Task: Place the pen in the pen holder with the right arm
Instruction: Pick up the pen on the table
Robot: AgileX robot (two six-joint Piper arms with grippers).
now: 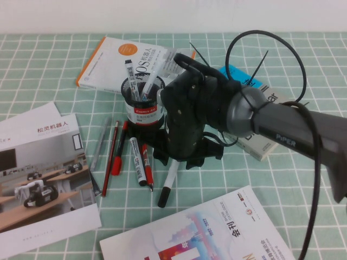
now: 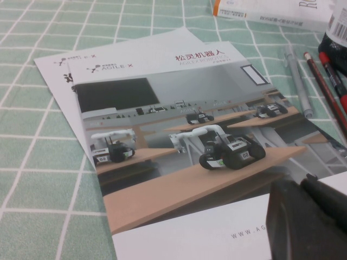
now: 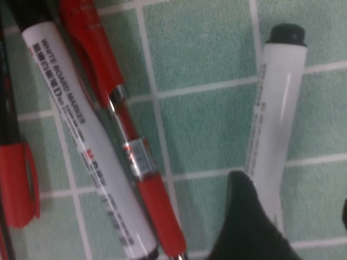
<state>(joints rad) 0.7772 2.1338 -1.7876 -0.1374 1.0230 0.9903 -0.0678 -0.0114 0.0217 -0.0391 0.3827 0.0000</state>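
The right gripper hangs with fingers apart over the pen on the tabletop, the pen holder just beside; left gripper unclear.

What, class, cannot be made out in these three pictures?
- The pen: upper barrel hidden under the right tool, high view.
- Right tool: only one finger shows, cut by the edge, right wrist view.
- Left tool: a dark corner only, left wrist view.
- Pen holder: right side masked by the arm.
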